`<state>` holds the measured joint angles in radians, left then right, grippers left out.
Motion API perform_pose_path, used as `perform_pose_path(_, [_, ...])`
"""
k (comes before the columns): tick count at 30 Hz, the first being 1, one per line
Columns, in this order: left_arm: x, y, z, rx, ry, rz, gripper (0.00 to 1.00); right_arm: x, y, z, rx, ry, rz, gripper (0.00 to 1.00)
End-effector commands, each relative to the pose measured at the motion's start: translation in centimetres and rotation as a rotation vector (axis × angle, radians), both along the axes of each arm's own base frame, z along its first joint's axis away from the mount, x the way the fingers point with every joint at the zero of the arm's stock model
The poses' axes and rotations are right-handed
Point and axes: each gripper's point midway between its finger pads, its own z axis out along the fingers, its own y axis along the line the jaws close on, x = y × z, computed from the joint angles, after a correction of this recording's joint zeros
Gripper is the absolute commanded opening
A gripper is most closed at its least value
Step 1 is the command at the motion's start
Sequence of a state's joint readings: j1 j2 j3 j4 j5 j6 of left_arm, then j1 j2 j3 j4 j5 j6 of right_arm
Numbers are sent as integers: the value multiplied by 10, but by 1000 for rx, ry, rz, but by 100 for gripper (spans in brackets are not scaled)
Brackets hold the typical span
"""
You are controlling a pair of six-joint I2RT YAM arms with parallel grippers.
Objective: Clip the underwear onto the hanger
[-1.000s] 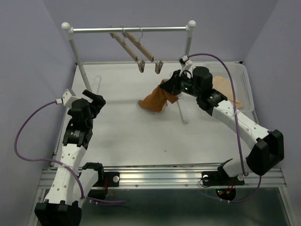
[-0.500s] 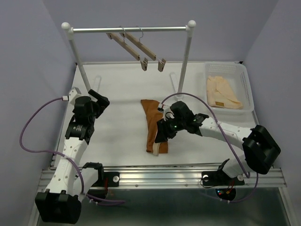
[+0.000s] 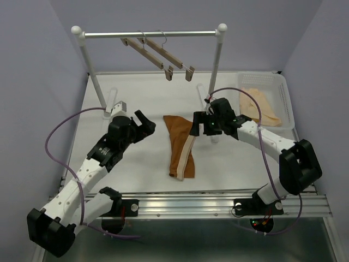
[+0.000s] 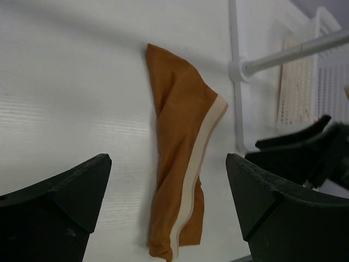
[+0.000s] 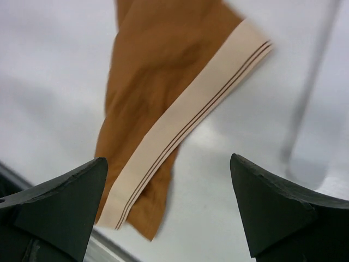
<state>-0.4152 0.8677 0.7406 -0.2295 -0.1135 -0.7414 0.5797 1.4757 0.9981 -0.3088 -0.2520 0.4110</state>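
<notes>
The rust-brown underwear (image 3: pixel 179 143) lies flat on the white table, its tan waistband (image 3: pixel 188 153) along the right side. It also shows in the left wrist view (image 4: pixel 177 136) and the right wrist view (image 5: pixel 158 71). My left gripper (image 3: pixel 145 121) is open just left of its upper end, with nothing between the fingers (image 4: pixel 166 164). My right gripper (image 3: pixel 196 124) is open just right of that upper end, above the cloth and holding nothing (image 5: pixel 168 164). Two light-wood hangers (image 3: pixel 148 52) (image 3: pixel 173 54) hang by their hooks from the steel rail, with clips at their ends.
The steel rail (image 3: pixel 109 35) on white posts spans the back of the table; its right post (image 3: pixel 214 76) stands just behind my right arm. A white basket (image 3: pixel 286 95) holding pale cream garments (image 3: pixel 257 105) sits at the back right.
My right gripper dragged the underwear toward the front, opened and let it go, then drew back to its upper right. My left arm swung right toward the cloth.
</notes>
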Motion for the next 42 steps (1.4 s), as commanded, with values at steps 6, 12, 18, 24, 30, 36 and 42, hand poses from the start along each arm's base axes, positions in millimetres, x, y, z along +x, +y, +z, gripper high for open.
perform_pose_path(6, [-76,-105,-38,168,88,-398,99,87,-2,-10,-95,-67,-220,92])
perform_pose_path(12, [-142,-180,-66,444,93,-698,99,105,-11,-34,-171,-55,-314,84])
perform_pose_path(18, [-151,-208,-107,694,134,-781,98,105,-15,-43,-189,-43,-331,82])
perform_pose_path(24, [-159,-216,-118,689,129,-831,92,103,-12,-51,-190,-23,-318,79])
perform_pose_path(30, [-161,-196,-141,762,179,-825,79,104,-11,-51,-190,-23,-315,79])
perform_pose_path(36, [-165,-172,-157,817,235,-819,75,104,-9,-53,-184,-17,-306,79])
perform_pose_path(42, [-157,-156,-172,874,268,-794,67,104,-6,-52,-177,-14,-292,79])
